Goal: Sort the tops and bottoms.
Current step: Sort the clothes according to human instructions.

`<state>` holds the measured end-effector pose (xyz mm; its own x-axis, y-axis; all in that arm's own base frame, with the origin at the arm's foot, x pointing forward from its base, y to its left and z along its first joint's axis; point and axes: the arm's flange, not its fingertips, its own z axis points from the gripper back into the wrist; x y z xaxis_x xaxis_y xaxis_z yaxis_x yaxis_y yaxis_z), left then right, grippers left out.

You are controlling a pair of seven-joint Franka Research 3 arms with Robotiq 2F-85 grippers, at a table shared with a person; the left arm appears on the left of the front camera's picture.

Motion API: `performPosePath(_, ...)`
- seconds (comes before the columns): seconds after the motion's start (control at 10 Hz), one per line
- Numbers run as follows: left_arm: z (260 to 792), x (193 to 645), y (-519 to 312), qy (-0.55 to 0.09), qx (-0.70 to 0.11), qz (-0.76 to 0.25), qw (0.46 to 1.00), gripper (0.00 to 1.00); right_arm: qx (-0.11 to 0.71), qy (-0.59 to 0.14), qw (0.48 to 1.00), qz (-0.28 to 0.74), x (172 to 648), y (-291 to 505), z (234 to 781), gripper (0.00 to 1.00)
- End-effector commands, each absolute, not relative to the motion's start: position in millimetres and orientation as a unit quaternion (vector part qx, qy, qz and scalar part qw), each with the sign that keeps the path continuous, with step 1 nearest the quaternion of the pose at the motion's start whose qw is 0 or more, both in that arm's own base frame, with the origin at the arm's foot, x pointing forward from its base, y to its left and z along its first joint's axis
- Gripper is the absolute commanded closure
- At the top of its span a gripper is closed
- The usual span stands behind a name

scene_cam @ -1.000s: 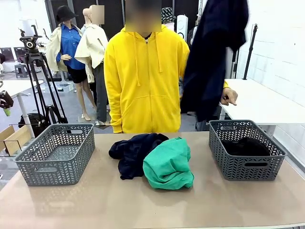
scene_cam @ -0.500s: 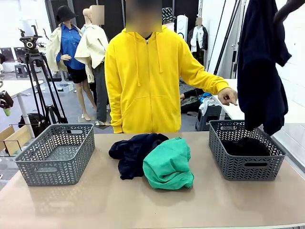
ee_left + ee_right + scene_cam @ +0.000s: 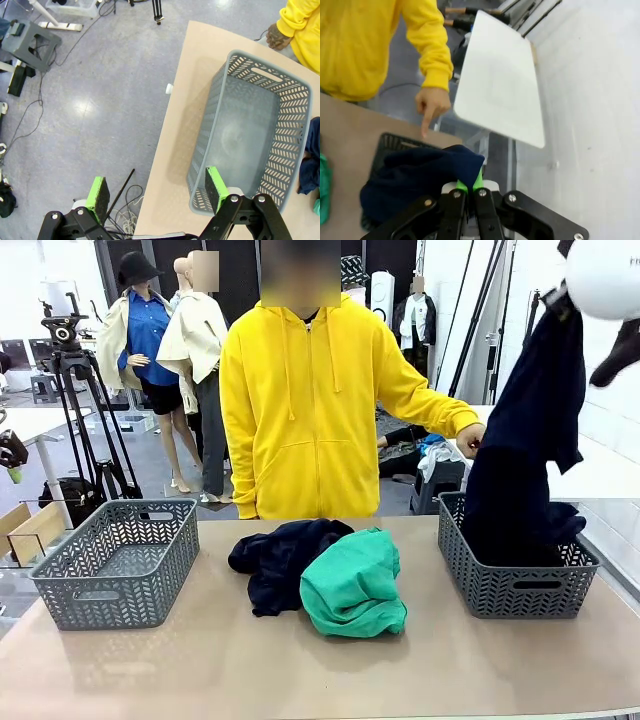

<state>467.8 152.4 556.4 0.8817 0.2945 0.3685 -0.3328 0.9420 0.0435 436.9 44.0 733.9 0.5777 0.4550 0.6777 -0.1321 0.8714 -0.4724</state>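
Right tool (image 3: 468, 186) clenched on the navy garment (image 3: 525, 440) dangling into the right basket (image 3: 515, 592); released early, risks cloth draping over the rim or snagging the person's pointing hand (image 3: 470, 441).

A robotics lab or recording studio. A long beige work table (image 3: 200, 670) stands on a bare grey floor (image 3: 100, 75) with loose black cables (image 3: 39, 100) trailing beside it. Beyond its far left corner is a black camera tripod (image 3: 85, 390), to its right a white-painted brick wall (image 3: 610, 390), and above its left end the black, green-padded left gripper (image 3: 156, 185).
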Motion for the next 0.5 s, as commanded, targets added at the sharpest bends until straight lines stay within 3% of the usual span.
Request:
performPosePath(0.0, 558.0, 466.4, 152.6, -0.18, 0.059, 0.161, 0.968, 0.0, -0.194, -0.418, 0.874, 0.157, 438.5, 56.7, 683.4, 1.0)
performPosePath(0.4, 558.0, 466.4, 152.6, -0.18, 0.059, 0.161, 0.968, 0.0, -0.133, -0.347, 0.909, 0.187, 438.1, 78.5, 554.4, 1.0)
